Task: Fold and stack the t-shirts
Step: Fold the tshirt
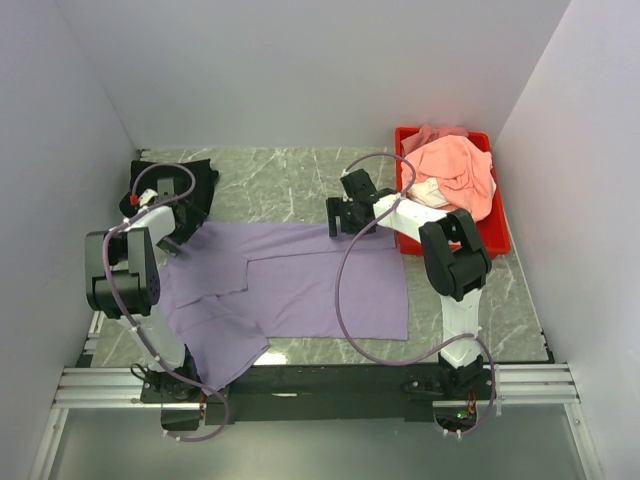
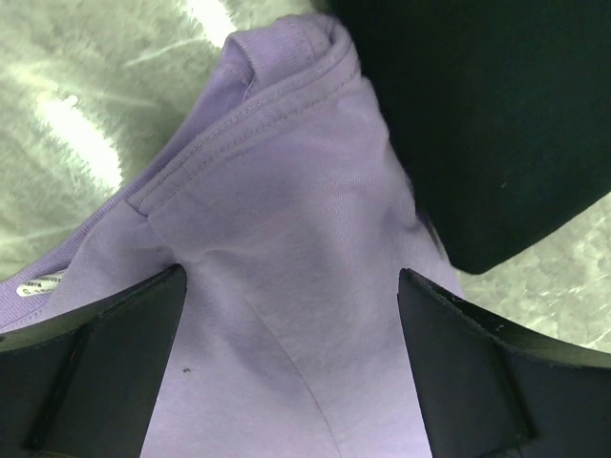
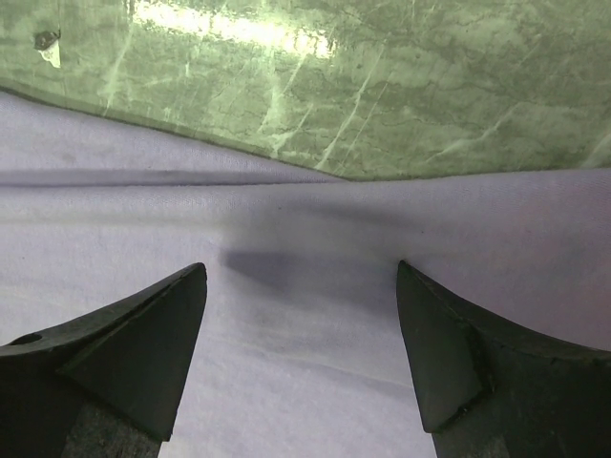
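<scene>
The soft lavender-purple cloth t-shirt [image 1: 300,285] lies spread on the green marbled counter [image 1: 280,180], the left tool [image 2: 291,286] wide open and empty over its stitched corner beside the black cloth t-shirt [image 1: 195,180], the right tool [image 3: 301,277] likewise open and empty over its far edge.

The lavender shirt [image 2: 315,248] is soft matt knit cloth with stitched seams. The black shirt [image 2: 477,114], upper right in the left wrist view, is matt cloth too. The table [image 3: 382,86] is smooth and glossy, with a green marble pattern. The red tray [image 1: 499,238] looks like smooth plastic, and the pink shirt [image 1: 455,170] is crumpled cloth.
</scene>
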Controlling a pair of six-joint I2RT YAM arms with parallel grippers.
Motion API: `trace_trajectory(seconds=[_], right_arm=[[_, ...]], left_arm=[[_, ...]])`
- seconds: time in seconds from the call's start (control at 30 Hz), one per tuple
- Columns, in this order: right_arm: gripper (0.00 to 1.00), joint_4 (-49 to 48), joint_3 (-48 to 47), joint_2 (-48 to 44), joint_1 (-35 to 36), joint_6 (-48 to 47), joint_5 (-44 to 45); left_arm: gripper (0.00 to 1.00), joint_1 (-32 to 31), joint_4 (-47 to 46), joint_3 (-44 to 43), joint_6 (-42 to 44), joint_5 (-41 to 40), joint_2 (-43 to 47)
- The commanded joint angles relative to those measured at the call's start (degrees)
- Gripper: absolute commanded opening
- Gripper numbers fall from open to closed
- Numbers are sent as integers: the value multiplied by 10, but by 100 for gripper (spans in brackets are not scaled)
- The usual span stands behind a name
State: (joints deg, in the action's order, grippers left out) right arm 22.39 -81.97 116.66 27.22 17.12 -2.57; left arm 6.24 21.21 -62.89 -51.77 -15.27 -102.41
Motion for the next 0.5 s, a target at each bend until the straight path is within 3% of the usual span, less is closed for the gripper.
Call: trace_trajectory(seconds=[0.0, 0.23, 0.47], right_arm=[[87, 6, 13, -13, -1, 14, 7], [87, 9, 41, -25, -3, 20, 20], [87, 23, 24, -35, -5, 9, 25]], left_arm=[[99, 9, -4, 7, 18, 6, -37], [99, 9, -22, 51, 22, 26, -19], [99, 9, 1, 20, 38, 10, -10]])
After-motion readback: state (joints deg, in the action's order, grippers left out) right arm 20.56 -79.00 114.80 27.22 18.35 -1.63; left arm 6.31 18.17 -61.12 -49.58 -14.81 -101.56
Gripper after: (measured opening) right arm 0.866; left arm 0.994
